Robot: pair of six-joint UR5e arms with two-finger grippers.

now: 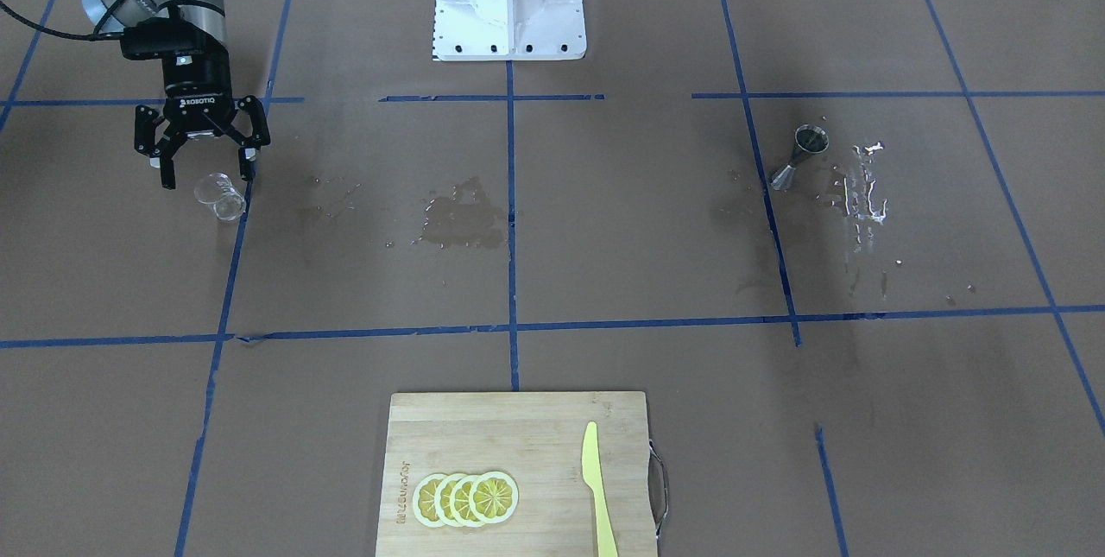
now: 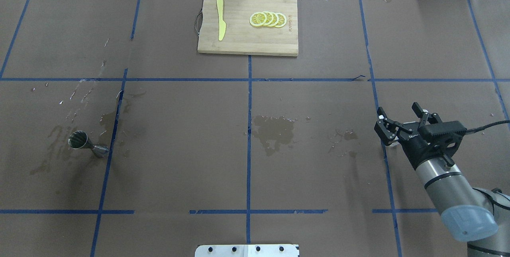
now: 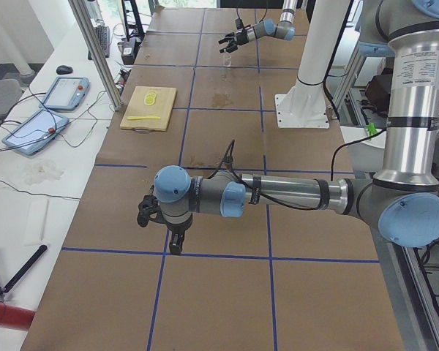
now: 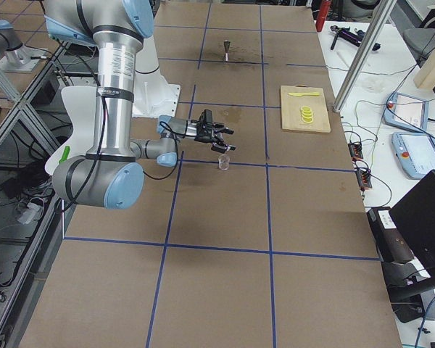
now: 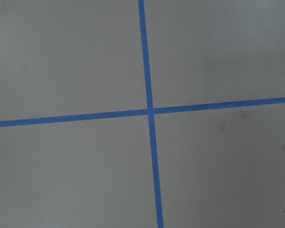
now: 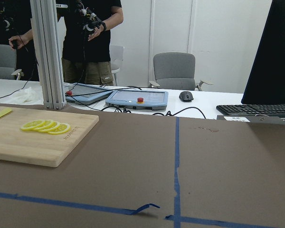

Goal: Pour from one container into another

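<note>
The clear glass (image 1: pixel 220 197) stands on the brown table at the robot's right, also seen in the exterior right view (image 4: pixel 222 163). My right gripper (image 1: pixel 207 175) hangs open just above and behind it, fingers spread and holding nothing; in the overhead view the right gripper (image 2: pixel 397 110) covers the glass. The steel jigger (image 1: pixel 798 158) stands upright far across the table on the robot's left (image 2: pixel 85 142), amid spilled drops. My left gripper (image 3: pixel 161 227) shows only in the exterior left view, low over the table, and it is open.
A wooden cutting board (image 2: pixel 239 46) at the far middle carries lemon slices (image 2: pixel 267 19) and a yellow knife (image 2: pixel 220 24). Wet patches (image 2: pixel 273 129) mark the table's middle and the area around the jigger. The white robot base (image 1: pixel 509 0) stands at the near edge.
</note>
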